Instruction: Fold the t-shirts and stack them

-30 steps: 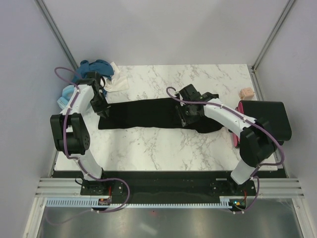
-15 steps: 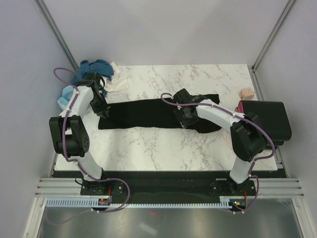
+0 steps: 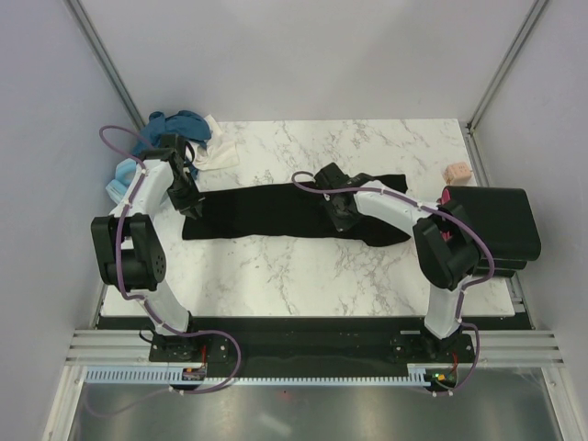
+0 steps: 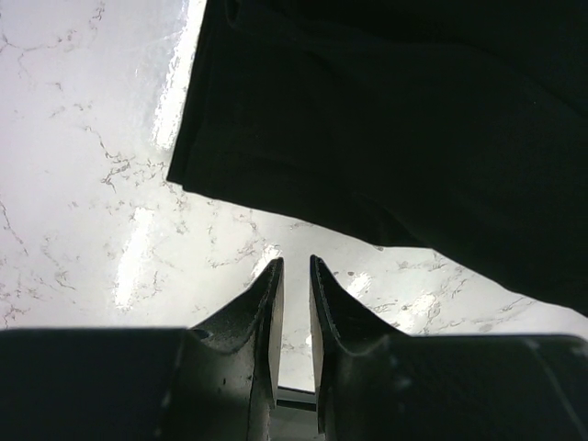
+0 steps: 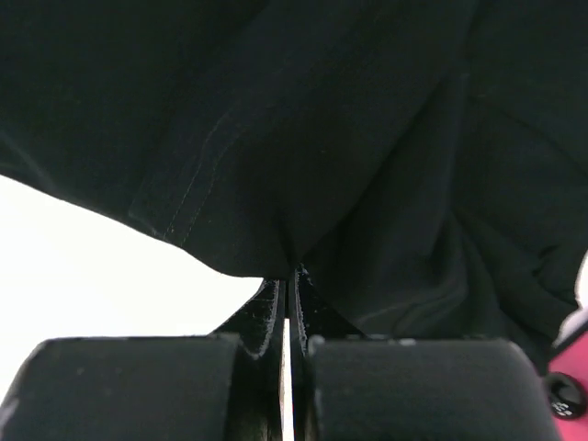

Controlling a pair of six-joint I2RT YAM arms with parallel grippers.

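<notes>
One white, grey-veined marble table (image 3: 367, 147) between plain grey walls, with a long black t-shirt (image 3: 266, 209) drawn in a soft, creased band across its middle, a flat folded black stack (image 3: 496, 225) edged with pink at the right side, and a crumpled heap of shirts (image 3: 175, 129) in teal, light blue and white at the far left corner. Just beside the stack, a small pinkish-beige block (image 3: 457, 172). At the band's left end, left gripper (image 4: 294, 268) parted only to a narrow slit over bare marble, clasping nothing; on the band's right half, right gripper (image 5: 292, 274) pinched tight on a fold of the black cloth.
</notes>
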